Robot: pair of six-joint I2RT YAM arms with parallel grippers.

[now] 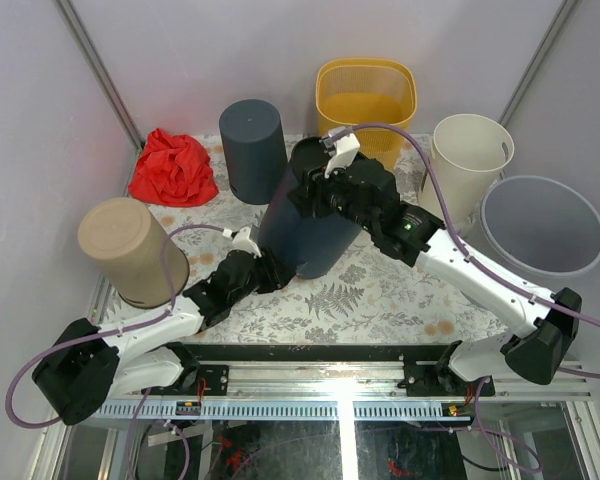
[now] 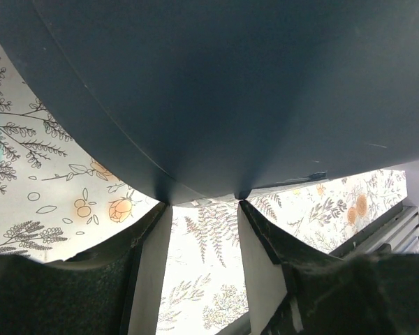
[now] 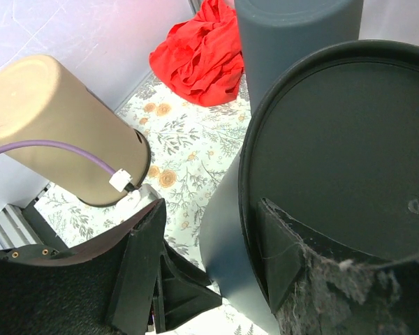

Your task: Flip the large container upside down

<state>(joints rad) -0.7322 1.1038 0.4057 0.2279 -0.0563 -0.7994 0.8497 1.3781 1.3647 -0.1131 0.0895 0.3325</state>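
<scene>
**While the container leans: grip and handling notes**

Where the right pincer [image 3: 209, 209] meets the work, its jaws stand about half open and straddle the raised base edge of the container [image 3: 349, 139]. One finger [image 3: 286, 258] lies on the flat base disc. The other hangs outside the wall, with a gap showing. No clamp is visible.

At lower centre of the left wrist view, the left pincer [image 2: 204, 207] is likewise part open, with nothing between its jaws. Both fingertips butt against the container's lower curve.

In the top view the container sits at frame centre on the table [image 1: 380, 300]. It is tilted, base uppermost under the right pincer, and its low end is beside the left pincer.

Handling, as judged from the pictures:
- Weight: hollow moulded plastic, probably light.
- Stiffness: the base edge looks rigid, while the long wall is likely to flex under a pinch.
- Surface: smooth, so a pushed contact may slide.

Recommended hold: pinch across the base edge, one finger on the disc and one on the wall. Use the left fingertips only as a prop at the low end.

Clearances: a grey cylinder [image 1: 252, 140] stands just behind the container, upper left of centre. A tan bin [image 1: 130, 250] lies at frame left, near the left arm. A slipping container could strike either.
</scene>
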